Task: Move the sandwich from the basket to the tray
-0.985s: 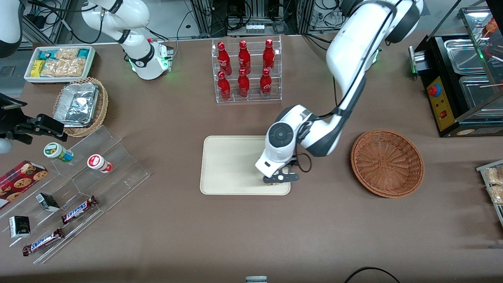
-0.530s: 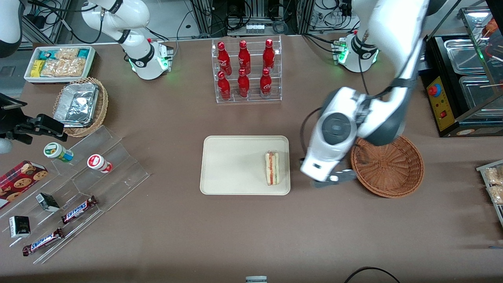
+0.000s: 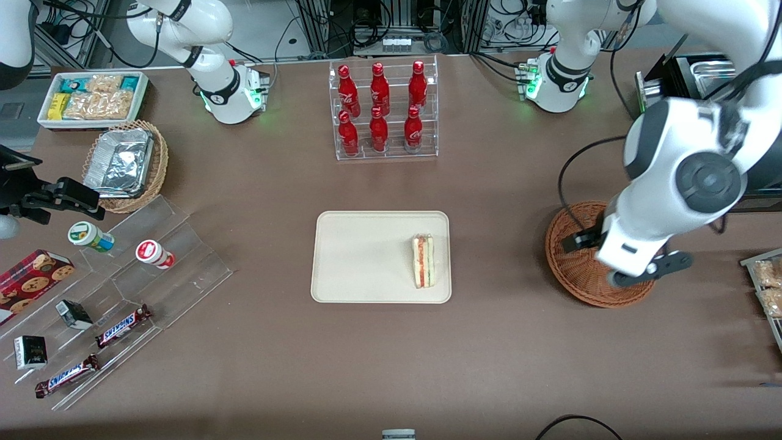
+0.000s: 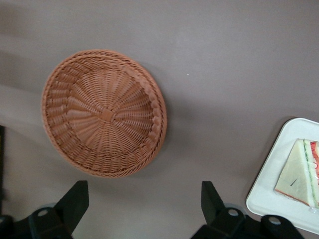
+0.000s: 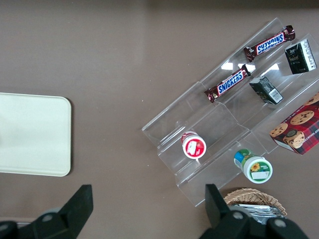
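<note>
Since 0.5 s ago the left arm has swung from between tray and basket toward the working arm's end of the table; its gripper [image 3: 635, 272] now hangs above the basket [image 3: 574, 275]. Fingers [image 4: 75, 201] spread wide apart, nothing between them. Basket holds nothing in the wrist view. Sandwich [image 3: 423, 261] lies on the tray [image 3: 360, 256], at the edge nearest the basket, filling layers showing, position unchanged. Rack of 6 red bottles [image 3: 382, 110] stands farther from the front camera than the tray.
</note>
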